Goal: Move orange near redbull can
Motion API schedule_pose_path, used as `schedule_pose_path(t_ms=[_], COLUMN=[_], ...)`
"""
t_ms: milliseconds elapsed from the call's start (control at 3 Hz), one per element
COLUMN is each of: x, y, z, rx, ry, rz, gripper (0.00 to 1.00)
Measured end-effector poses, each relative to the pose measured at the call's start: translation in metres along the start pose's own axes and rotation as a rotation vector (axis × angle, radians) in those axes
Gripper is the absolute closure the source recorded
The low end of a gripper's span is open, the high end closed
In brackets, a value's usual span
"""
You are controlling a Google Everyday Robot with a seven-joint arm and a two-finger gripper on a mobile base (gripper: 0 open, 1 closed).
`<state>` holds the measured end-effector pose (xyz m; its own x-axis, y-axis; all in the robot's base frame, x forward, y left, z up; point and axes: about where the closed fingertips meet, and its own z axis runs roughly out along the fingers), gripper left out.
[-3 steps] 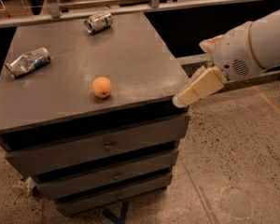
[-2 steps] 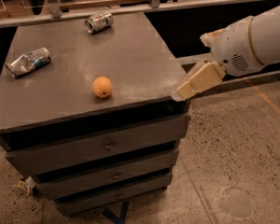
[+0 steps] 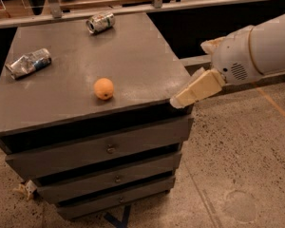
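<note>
Lying flat, the redbull can (image 3: 28,63) runs 8 to 2 o'clock. The orange (image 3: 103,88) sits well apart at its 4 o'clock. At the orange's 3 o'clock hangs the gripper (image 3: 184,98), wide open.

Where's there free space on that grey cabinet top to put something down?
Most of the cabinet top is bare: a wide patch between the orange and the crushed redbull can, another between the orange and the silver can at the back. Tightest is the front corner where the gripper sits at the edge.
</note>
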<state>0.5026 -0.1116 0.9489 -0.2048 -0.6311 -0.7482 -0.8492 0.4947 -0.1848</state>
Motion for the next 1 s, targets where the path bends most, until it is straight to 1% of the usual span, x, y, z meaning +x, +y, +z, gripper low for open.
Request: schedule_pose_path(t_ms=[333, 667, 1000], x=[0.001, 0.003, 0.003], y=[0.011, 0.021, 0.025], z=[0.026, 0.053, 0.078], rx=[-0.033, -0.048, -0.057], ry=[-0.037, -0.082, -0.135], rz=[0.015, 0.026, 0.02], gripper=[0.0, 0.0, 0.0])
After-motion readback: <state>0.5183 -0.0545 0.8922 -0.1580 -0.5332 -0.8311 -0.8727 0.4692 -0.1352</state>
